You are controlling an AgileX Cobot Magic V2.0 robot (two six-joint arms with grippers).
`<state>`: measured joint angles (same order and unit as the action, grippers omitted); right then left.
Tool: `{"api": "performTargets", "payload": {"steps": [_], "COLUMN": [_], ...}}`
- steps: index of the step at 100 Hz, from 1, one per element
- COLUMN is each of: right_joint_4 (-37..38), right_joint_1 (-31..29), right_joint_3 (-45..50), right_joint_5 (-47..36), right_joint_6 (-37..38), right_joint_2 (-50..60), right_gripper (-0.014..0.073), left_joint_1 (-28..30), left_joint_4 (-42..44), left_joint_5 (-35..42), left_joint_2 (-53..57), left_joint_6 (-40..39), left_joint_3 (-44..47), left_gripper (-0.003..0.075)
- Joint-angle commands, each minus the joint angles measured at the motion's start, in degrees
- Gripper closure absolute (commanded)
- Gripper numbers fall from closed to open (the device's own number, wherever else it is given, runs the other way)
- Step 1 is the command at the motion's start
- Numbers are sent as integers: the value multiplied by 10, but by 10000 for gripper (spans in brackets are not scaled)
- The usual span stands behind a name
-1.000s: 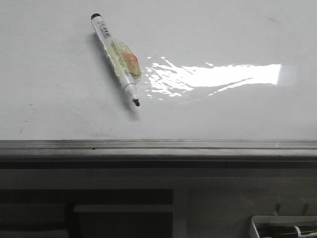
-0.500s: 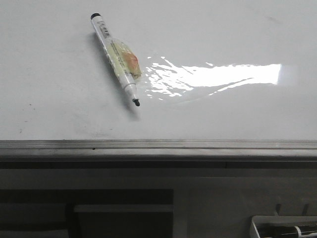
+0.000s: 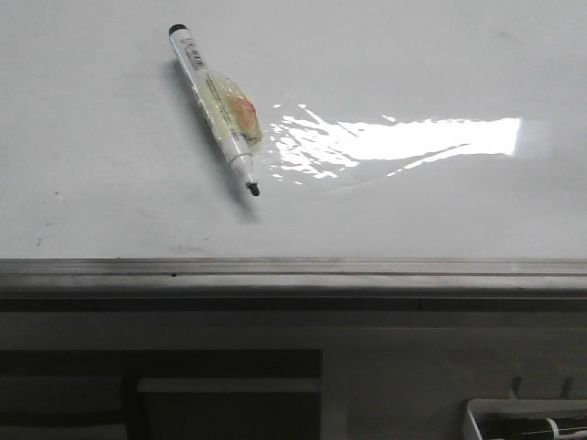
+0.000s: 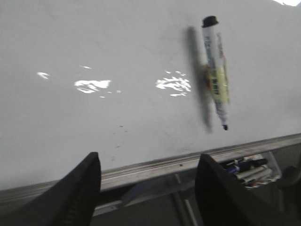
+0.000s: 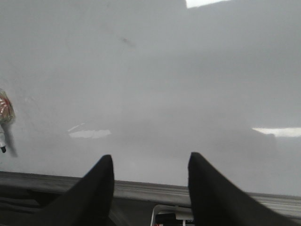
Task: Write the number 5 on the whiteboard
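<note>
The whiteboard (image 3: 413, 73) lies flat and glossy with a grey metal strip along its near edge. No number 5 shows on it; only faint smudges. A white marker pen (image 3: 215, 105) lies uncapped on the board, its black tip pointing toward the near edge, also seen as the marker pen (image 4: 216, 70) in the left wrist view and a sliver of the marker pen (image 5: 3, 117) in the right wrist view. My left gripper (image 4: 148, 162) hangs open over the board's near edge, empty, apart from the pen. My right gripper (image 5: 150, 162) is open and empty over the near edge too. Neither gripper shows in the front view.
A white tray (image 3: 527, 420) with spare markers sits below the board's near edge at the right; the spare markers (image 4: 247, 167) also show in the left wrist view. A bright light glare (image 3: 404, 142) lies on the board beside the pen.
</note>
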<state>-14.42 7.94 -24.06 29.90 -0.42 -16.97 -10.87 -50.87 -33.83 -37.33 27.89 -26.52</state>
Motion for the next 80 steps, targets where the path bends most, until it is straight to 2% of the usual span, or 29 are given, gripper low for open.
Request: {"api": "performTargets", "payload": {"steps": [1,15,25,42,51,80], "right_joint_4": [-12,-13,-13,-13,-13,-13], "right_joint_1": [-1,-1,-1,-1,-1,-1], "right_joint_3": [-21,-21,-21,-21,-21,-21], "right_joint_5": [-35,-36,-36,-37,-37,-37], "right_joint_6": [-9,-10,-10,-10,-10,-10], "right_joint_2": [-14,-14,-14,-14,-14,-14], "right_gripper": [246,246,246,246,246,246], "left_joint_1": [-34,-105,-158,-240,-262,-285], "left_joint_4": [-107,-190,-202,-247,-259,-267], "left_joint_5": [35,80,116,236,265,256], "left_joint_2": [-39,-105,-146,-214,-247,-345], "left_joint_6": [46,82,93,93,93,93], "left_joint_3": [-22,-25,-38,-66,-83,-142], "left_gripper": [351,363,363,363,364,366]}}
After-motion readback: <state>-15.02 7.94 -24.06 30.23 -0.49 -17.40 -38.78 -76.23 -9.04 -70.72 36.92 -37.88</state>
